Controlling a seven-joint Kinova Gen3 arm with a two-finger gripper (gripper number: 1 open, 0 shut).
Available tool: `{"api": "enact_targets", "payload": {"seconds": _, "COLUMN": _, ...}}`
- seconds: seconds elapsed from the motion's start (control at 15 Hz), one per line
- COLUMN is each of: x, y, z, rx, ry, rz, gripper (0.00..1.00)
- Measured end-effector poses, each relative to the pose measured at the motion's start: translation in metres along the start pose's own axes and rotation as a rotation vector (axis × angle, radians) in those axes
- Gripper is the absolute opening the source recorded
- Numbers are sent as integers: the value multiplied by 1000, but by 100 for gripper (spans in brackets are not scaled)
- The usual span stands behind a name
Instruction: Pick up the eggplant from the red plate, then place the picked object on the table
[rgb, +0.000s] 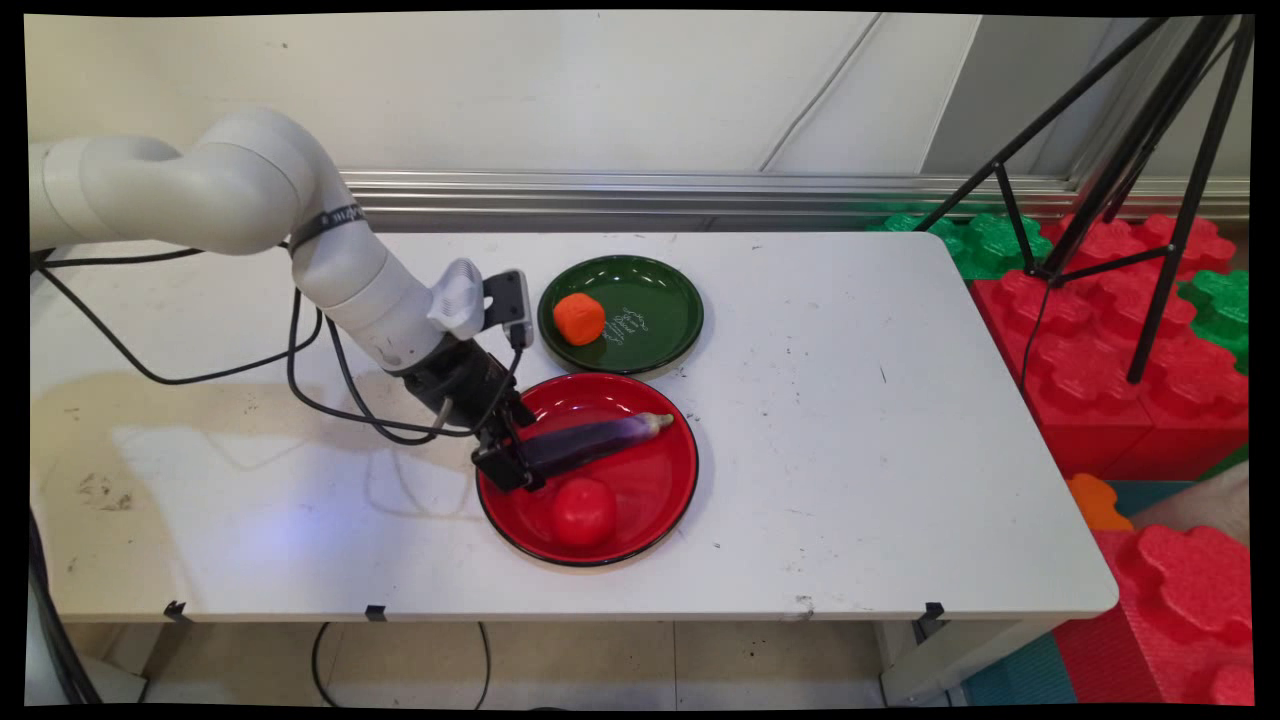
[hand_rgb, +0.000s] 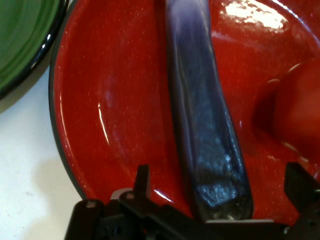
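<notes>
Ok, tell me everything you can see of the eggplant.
The eggplant is long, slim and glossy dark purple, paler toward its greenish stem end. It lies flat across the red plate, stem pointing toward the table's right side. Its blunt end sits between the open gripper fingers. The red tomato lies beside it, apart from it.

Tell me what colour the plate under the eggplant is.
Red with a dark rim; the plate under the eggplant shows best in the main view.
</notes>
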Motion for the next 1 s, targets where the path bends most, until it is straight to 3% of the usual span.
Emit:
{"api": "enact_targets", "payload": {"seconds": 0.27, "x": 0, "y": 2, "z": 8, "rx": 12, "ry": -9, "rz": 7, "gripper": 100}}
{"api": "enact_targets", "payload": {"seconds": 0.33, "x": 1, "y": 2, "z": 8, "rx": 15, "ry": -8, "rz": 8, "gripper": 0}}
{"api": "enact_targets", "payload": {"seconds": 1.0, "x": 5, "y": 1, "z": 10, "rx": 31, "ry": 5, "rz": 15, "gripper": 0}}
